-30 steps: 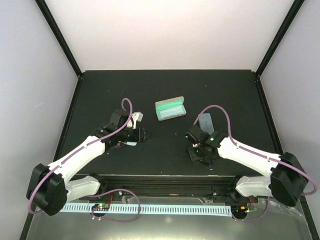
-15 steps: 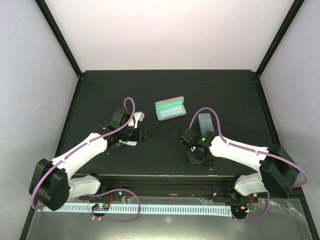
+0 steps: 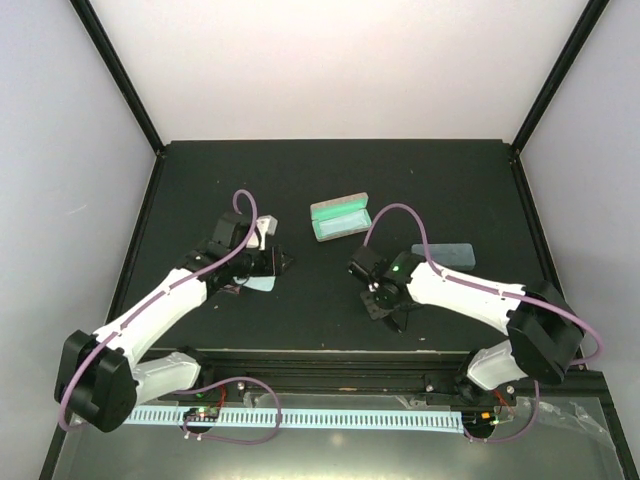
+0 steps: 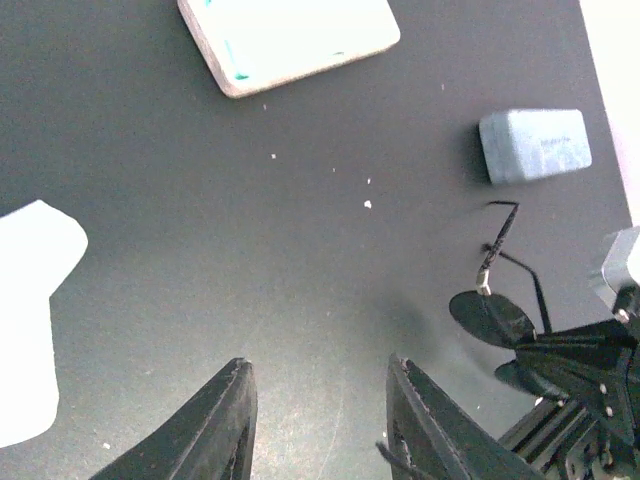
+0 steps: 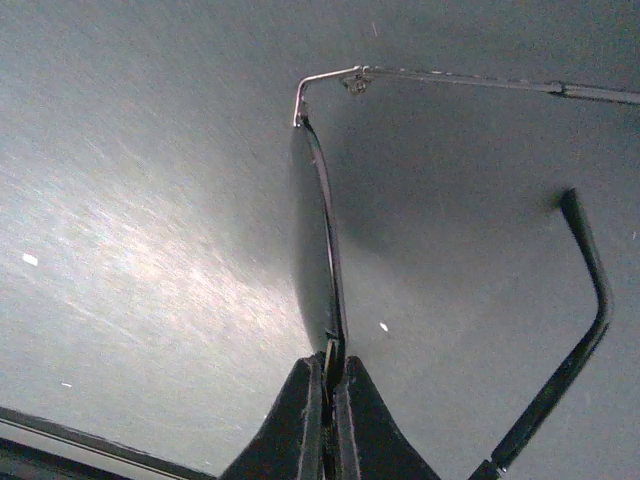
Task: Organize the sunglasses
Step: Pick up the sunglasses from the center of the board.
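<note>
Sunglasses (image 5: 312, 250) glossy dark lens, thin metal frame, matt black table (image 5: 120, 150)

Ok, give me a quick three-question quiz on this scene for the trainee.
1. True or false: the right gripper is shut on the black sunglasses.
2. The left gripper is: A) open and empty, B) holding a cloth, C) shut on a case.
3. Fill in: the open case has a ___ lining.
Key: 1 true; 2 A; 3 green.
</note>
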`<state>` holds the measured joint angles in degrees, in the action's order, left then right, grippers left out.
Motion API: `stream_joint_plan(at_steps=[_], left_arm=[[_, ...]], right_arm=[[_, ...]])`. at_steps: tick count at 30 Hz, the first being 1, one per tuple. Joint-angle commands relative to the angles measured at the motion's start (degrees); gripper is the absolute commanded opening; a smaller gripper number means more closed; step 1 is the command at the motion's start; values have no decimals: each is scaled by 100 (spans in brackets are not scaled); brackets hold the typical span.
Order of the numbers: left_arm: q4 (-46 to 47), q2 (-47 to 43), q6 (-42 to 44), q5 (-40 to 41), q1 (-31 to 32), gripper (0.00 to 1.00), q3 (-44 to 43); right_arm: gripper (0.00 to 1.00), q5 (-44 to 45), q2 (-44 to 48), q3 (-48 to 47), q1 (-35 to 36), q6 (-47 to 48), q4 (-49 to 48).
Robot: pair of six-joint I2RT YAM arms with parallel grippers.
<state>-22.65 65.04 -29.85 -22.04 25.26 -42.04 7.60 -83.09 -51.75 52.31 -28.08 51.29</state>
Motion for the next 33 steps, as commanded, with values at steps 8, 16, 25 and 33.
stream_joint_plan(at_steps=[8,16,25,33], left_arm=[[-90,-539,-395,-293,-411,39,-742],[496,-809,-1000,-1228,-426,42,-572],[1104,-1153,-1762,-2220,-410,42,-449],[2319,-1107,-2705,-3038,-368,26,-383]], right_arm=[[1,-663,764,-1136,7,937,-1325],[1,-1806,1397,-1357,7,817,-3550],[1,-2751,1654,-958,7,379,-6687],[1,-2777,1343,-999,7,71,-7782]])
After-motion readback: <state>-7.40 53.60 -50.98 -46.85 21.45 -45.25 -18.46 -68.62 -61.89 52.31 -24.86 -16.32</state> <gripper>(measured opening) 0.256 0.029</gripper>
